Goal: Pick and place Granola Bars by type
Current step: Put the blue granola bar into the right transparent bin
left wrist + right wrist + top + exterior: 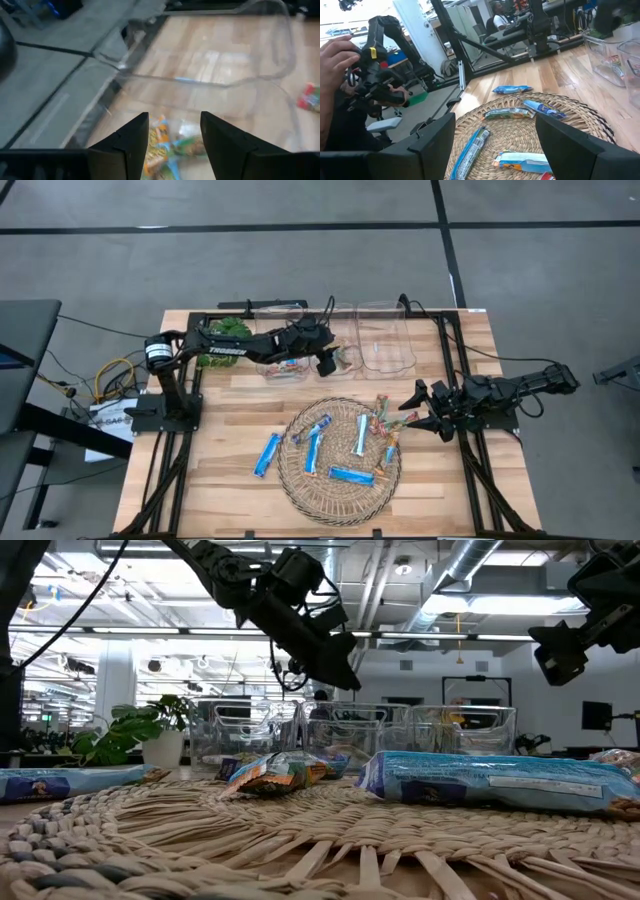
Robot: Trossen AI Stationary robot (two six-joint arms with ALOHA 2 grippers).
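L gripper (326, 363) hangs over the clear bins at the far side of the table (230, 490), above the middle bin (345, 330). Its fingers (131, 145) stand apart w/ nothing between them. Directly beneath it, seen through the clear plastic, lie a few multicoloured bars (167, 145) on the bin floor. In the low view the same gripper (335, 675) sits well above the bin rims.

R gripper (425, 408) hovers near the right edge of the woven mat (340, 505), jaws wide open, empty. Just beside its tips lies a small cluster of tan/orange bars (385, 420) on the mat's right part. Farther from it, toward the L arm, the blue bars (361, 435) are spread over the mat: one upright-ish near the centre, two more slanted past it, one lying crosswise near the mat's front. One more blue bar (267, 454) lies off the mat on bare wood, on the side away from the R gripper.

R wrist view looks over the mat w/ both wide fingers (432, 142) framing several bars. Beyond the table a person's hand (335, 52) holds a dark controller rig.

Third bin (385, 340), closest to R gripper's far side, looks empty. Green plant (222, 340) sits behind the L arm.
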